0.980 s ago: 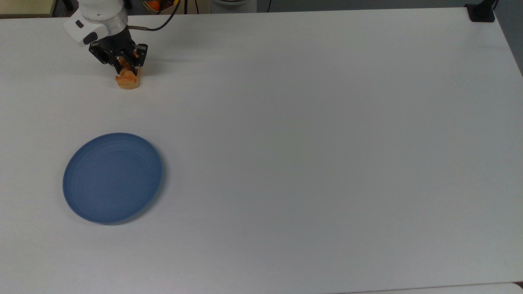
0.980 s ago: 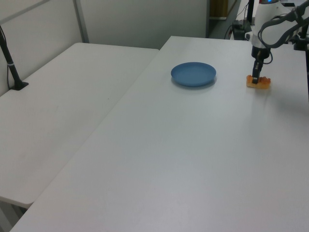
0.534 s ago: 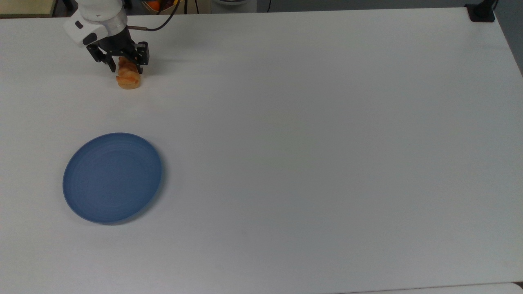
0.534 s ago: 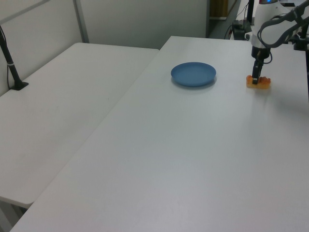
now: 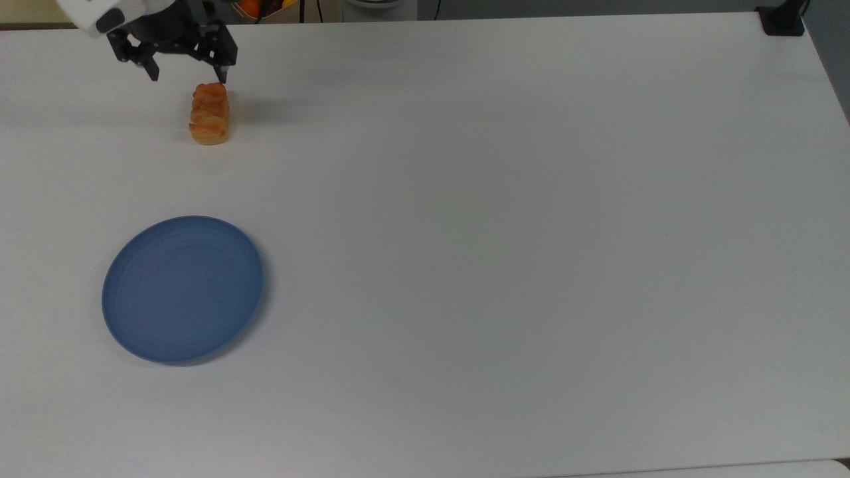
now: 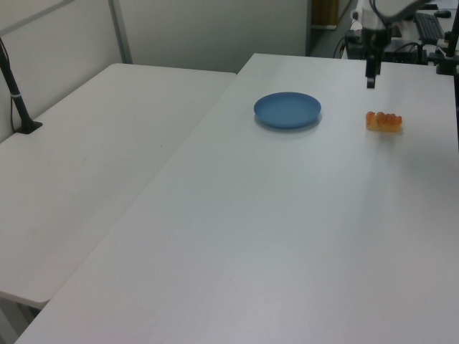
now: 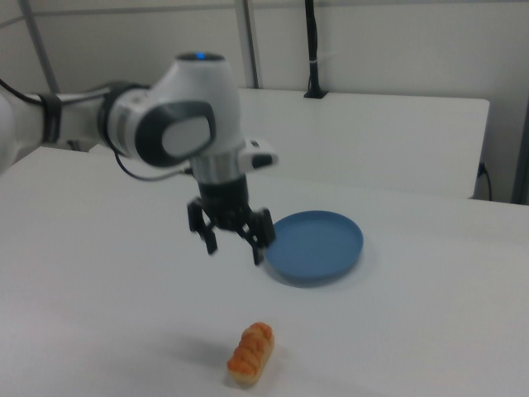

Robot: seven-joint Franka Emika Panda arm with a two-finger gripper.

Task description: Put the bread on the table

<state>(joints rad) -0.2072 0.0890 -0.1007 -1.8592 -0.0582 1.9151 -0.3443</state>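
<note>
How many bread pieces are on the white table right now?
1. The small golden-orange braided bread roll lies on the large white table, apart from the round blue plate, with the open black two-finger gripper raised above it. Nothing seems hidden.

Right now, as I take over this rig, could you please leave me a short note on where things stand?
Claw: open, empty, raised above the table, clear of the bread.
Bread: lies on the bare table, apart from the blue plate, which holds nothing.
Done: the bread is on the table and released.
Left: nothing on the bread itself; probably just move the arm away.
</note>
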